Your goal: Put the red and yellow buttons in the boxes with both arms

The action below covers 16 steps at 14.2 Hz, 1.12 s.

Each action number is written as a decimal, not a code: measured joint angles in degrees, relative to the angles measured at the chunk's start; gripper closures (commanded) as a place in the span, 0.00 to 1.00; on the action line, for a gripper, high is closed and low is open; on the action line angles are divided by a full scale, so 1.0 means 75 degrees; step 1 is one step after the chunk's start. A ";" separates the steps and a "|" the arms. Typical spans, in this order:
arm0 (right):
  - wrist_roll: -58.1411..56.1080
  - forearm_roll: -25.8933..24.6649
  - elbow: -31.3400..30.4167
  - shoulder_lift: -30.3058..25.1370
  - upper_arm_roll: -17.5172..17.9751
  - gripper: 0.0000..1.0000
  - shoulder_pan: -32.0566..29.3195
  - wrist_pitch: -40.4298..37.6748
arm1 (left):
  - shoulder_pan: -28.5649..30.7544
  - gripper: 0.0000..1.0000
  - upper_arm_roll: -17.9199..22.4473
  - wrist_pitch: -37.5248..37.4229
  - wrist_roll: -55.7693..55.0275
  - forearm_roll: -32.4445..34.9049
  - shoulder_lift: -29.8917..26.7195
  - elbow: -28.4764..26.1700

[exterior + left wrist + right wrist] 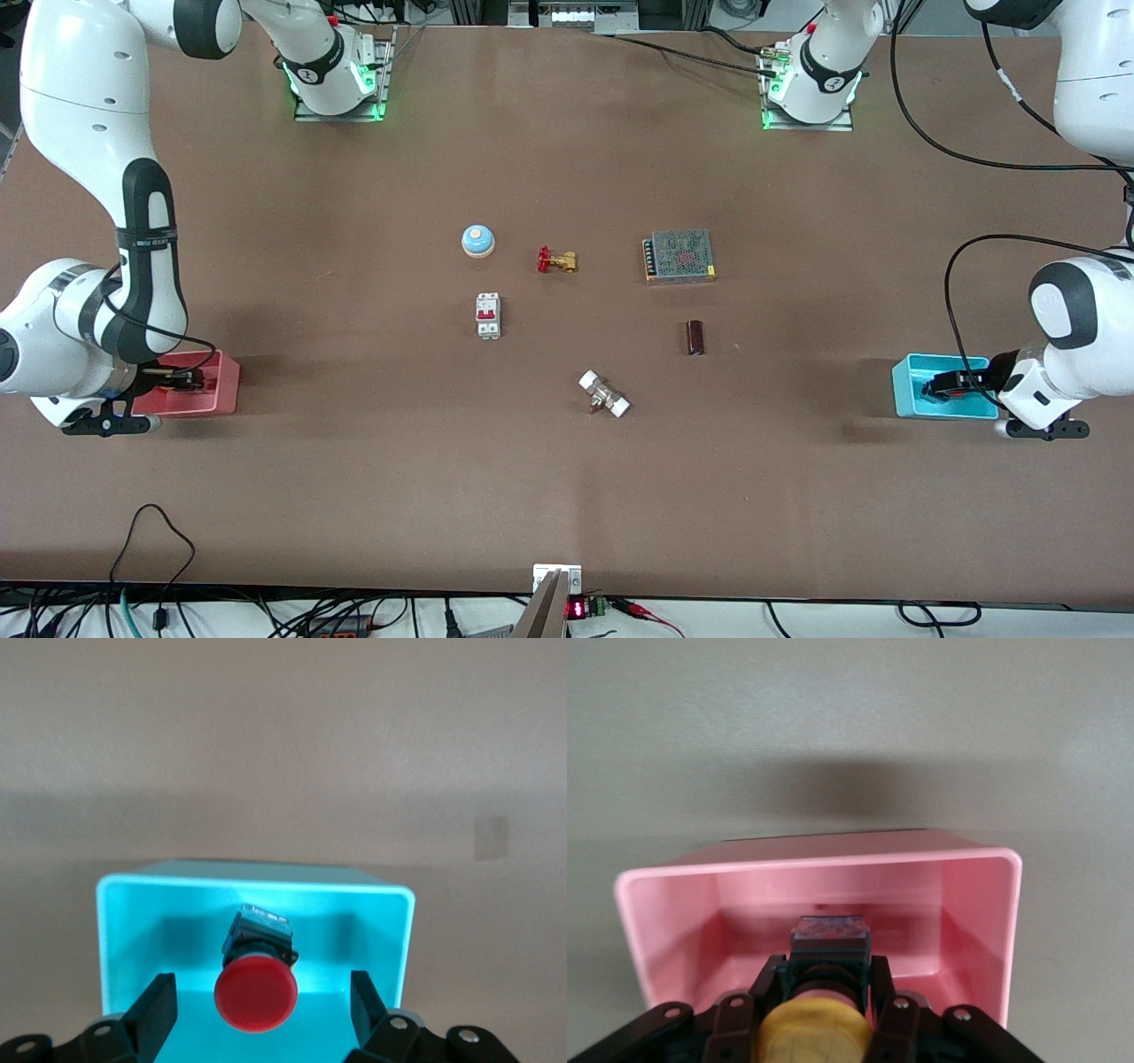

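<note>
My left gripper [939, 387] is over the cyan bin [905, 394] at the left arm's end of the table. In the left wrist view it [261, 1010] is open, and its fingers [158, 1010] stand apart on either side of the red button [255, 994]. That button is inside the cyan bin [257, 881], just released. My right gripper [182, 379] is over the pink-red bin [223, 390] at the right arm's end. In the right wrist view it [824, 988] is shut on the yellow button [817, 1036], held inside the pink bin [824, 859].
Mid-table lie a blue dome with a pale rim [477, 240], a brass valve with a red handle [556, 260], a white circuit breaker [488, 315], a meshed power supply [679, 255], a dark cylinder [695, 338] and a white-capped fitting [604, 394].
</note>
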 measured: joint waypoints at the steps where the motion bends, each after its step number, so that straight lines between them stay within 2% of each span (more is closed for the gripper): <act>1: -0.0018 0.0040 0.0000 0.0049 0.0006 0.66 -0.0028 0.0025 | -0.0008 0.00 -0.0035 -0.0001 0.0000 0.0000 -0.0022 0.0145; 2: -0.0039 0.0121 0.0000 0.0098 0.0013 0.64 -0.0048 0.0042 | -0.0030 0.00 -0.0076 -0.0037 -0.0007 0.0000 -0.0082 0.0271; 3: -0.0066 0.0196 0.0000 0.0139 0.0022 0.57 -0.0057 0.0058 | -0.0094 0.00 -0.0101 -0.0176 -0.0035 0.0000 -0.0221 0.0330; 4: -0.0077 0.0226 0.0000 0.0162 0.0031 0.40 -0.0058 0.0071 | -0.0196 0.00 -0.0125 -0.0398 -0.0107 0.0000 -0.0424 0.0334; 5: -0.0077 0.0233 0.0000 0.0173 0.0040 0.17 -0.0059 0.0077 | -0.0314 0.00 -0.0143 -0.0632 -0.0202 0.0000 -0.0650 0.0303; 6: -0.0078 0.0252 0.0001 0.0175 0.0047 0.00 -0.0059 0.0083 | -0.0464 0.00 -0.0156 -0.0797 -0.0342 0.0000 -0.0904 0.0207; 12: -0.0084 0.0362 0.0127 0.0096 0.0058 0.00 -0.0050 0.0033 | -0.1328 0.00 -0.0175 -0.1023 -0.1559 0.0001 -0.2670 -0.0980; 16: -0.0084 0.0363 0.0301 -0.0550 0.0036 0.00 -0.0054 -0.0597 | -0.1456 0.00 -0.0184 -0.2014 -0.1761 0.0002 -0.3835 -0.1268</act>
